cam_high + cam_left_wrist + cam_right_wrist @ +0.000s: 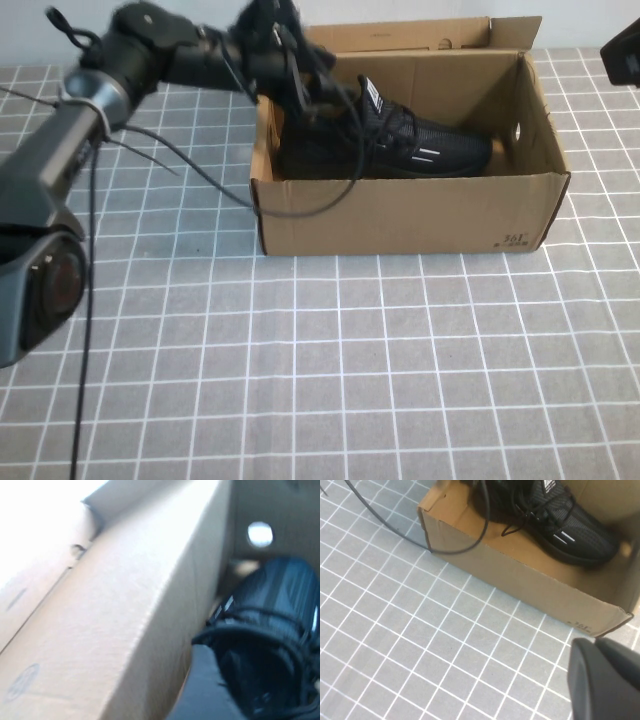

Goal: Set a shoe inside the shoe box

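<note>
The shoe (400,145) lies inside the shoe box (400,215), toe toward the box's right end, heel at its left end. The left gripper (300,95) reaches over the box's left wall to the shoe's heel; whether its fingers grip it cannot be told. The right gripper (622,50) hangs beyond the box's right rear corner, fingers shut on nothing.

A grey tabletop (380,380) crossed by thin white grid lines fills nearly the whole scene, and the same gridded surface appears in the right wrist view (420,630). Behind its far edge runs a plain pale wall (400,10). The light looks even and soft, though its source cannot be made out.
</note>
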Available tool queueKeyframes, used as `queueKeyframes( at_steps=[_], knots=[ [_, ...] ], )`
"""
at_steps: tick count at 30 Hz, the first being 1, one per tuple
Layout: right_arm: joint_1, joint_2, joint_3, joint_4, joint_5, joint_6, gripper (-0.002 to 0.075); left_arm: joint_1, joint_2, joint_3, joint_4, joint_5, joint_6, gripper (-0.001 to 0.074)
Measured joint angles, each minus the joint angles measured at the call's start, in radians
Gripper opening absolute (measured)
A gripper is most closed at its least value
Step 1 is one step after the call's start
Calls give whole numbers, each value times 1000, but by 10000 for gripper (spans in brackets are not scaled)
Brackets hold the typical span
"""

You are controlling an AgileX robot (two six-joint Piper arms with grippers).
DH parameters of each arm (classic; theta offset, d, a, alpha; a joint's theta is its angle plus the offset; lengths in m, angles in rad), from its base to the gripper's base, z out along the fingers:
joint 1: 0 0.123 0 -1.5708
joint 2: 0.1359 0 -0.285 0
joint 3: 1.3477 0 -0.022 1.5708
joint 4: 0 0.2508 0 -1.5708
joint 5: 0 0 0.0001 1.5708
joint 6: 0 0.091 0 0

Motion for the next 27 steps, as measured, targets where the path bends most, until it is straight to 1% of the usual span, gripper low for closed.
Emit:
queueKeyframes(
  at_steps=[2,3,5,8,10,11,14,21,24,27],
  knots=[
    [0,0,0,0,0,0,-16,9,-33,0,17,2,-108,398],
    [0,0,0,0,0,0,-16,11,-56,0,38,6,-164,361],
    [0,0,0,0,0,0,-16,16,-109,0,93,21,-266,271],
    [0,-1,0,-2,0,-5,-16,16,-191,-4,174,57,-372,122],
    [0,-8,0,-2,0,-7,-16,16,-239,-6,205,82,-429,55],
    [0,-12,2,-2,0,-7,-16,16,-260,-6,220,92,-462,36],
    [0,-39,2,-2,0,-11,-16,16,-331,-7,255,134,-564,10],
    [0,-168,7,5,0,5,-16,16,-465,-7,345,252,-731,0],
    [0,-237,51,11,0,10,-16,16,-531,-7,392,289,-811,-1],
    [0,-323,141,17,0,23,-16,16,-600,-2,424,314,-854,-1]
  ],
)
